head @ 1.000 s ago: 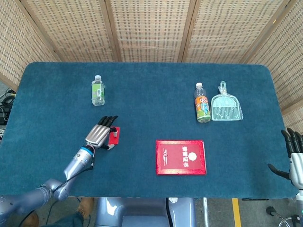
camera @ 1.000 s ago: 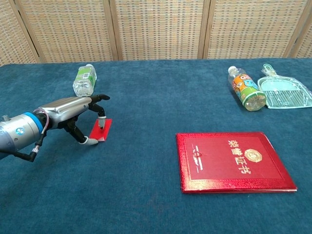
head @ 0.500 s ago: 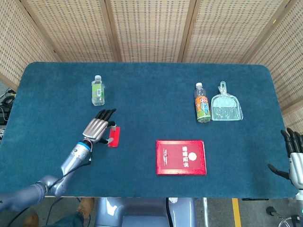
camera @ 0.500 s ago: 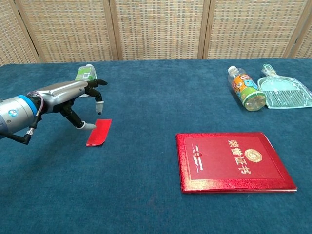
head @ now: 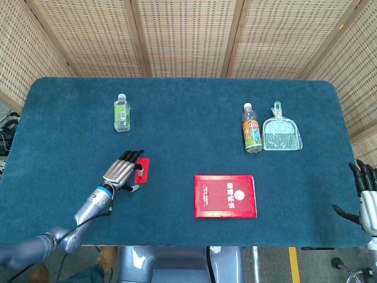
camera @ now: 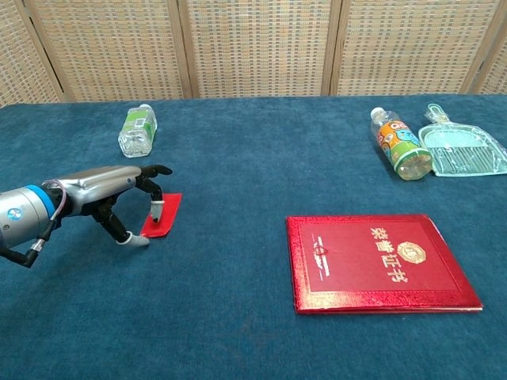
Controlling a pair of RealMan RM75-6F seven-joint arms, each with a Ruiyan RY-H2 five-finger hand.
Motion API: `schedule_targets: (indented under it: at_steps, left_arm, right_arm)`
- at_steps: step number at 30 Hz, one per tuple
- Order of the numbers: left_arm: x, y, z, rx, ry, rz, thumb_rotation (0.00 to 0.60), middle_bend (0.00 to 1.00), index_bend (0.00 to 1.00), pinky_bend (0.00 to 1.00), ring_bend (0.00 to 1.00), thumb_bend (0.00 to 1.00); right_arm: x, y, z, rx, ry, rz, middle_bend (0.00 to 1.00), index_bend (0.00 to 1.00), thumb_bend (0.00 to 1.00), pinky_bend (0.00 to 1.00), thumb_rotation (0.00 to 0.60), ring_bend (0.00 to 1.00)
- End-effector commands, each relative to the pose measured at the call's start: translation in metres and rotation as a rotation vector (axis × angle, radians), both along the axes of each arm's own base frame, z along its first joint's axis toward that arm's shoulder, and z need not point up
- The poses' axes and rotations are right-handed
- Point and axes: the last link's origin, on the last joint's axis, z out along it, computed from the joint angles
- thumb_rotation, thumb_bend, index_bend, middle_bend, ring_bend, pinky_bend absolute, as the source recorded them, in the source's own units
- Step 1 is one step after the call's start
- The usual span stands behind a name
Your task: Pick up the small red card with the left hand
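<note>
**Left hand set on the red card**

The card [camera: 162, 216] lies flat on the blue table [camera: 253, 317], near its left side. The left hand [camera: 119, 190] arches over it, fingertips [camera: 157, 208] touching, not yet gripping. Best to pinch 1 edge firmly before lifting. The right hand [head: 366, 197] idles, fingers apart.
</note>
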Motion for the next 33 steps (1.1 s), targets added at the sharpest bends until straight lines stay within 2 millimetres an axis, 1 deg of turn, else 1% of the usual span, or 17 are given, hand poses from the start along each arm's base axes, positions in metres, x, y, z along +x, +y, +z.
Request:
schedule_targets:
  at_steps: [1,8,16,21,27,33]
  left_arm:
    - [0.003,0.002,-0.005,-0.005,0.002,0.005,0.600,0.00,0.51,0.00,0.00,0.26]
    - [0.006,0.006,-0.009,0.006,0.009,0.011,0.600,0.00,0.53,0.00,0.00,0.27]
    - [0.009,0.011,-0.006,0.022,0.020,0.010,0.600,0.00,0.55,0.00,0.00,0.41]
    - [0.009,0.010,-0.007,0.013,0.032,0.018,0.600,0.00,0.56,0.00,0.00,0.40]
    - [0.009,0.009,-0.011,0.007,0.043,0.027,0.600,0.00,0.61,0.00,0.00,0.42]
    - [0.010,0.012,-0.008,0.028,0.034,0.038,0.600,0.00,0.66,0.00,0.00,0.42]
  right_arm:
    - [-0.001,-0.001,0.000,0.002,-0.002,-0.003,0.00,0.05,0.00,0.00,0.600,0.00]
    - [-0.001,-0.001,0.001,0.001,-0.004,-0.003,0.00,0.05,0.00,0.00,0.600,0.00]
    - [-0.002,-0.001,0.001,0.002,-0.005,-0.005,0.00,0.05,0.00,0.00,0.600,0.00]
    - [-0.002,-0.001,0.000,0.008,-0.004,-0.006,0.00,0.05,0.00,0.00,0.600,0.00]
    - [-0.001,-0.001,0.000,0.010,-0.008,-0.005,0.00,0.05,0.00,0.00,0.600,0.00]
    - [-0.002,-0.001,0.000,0.012,-0.011,-0.005,0.00,0.05,0.00,0.00,0.600,0.00]
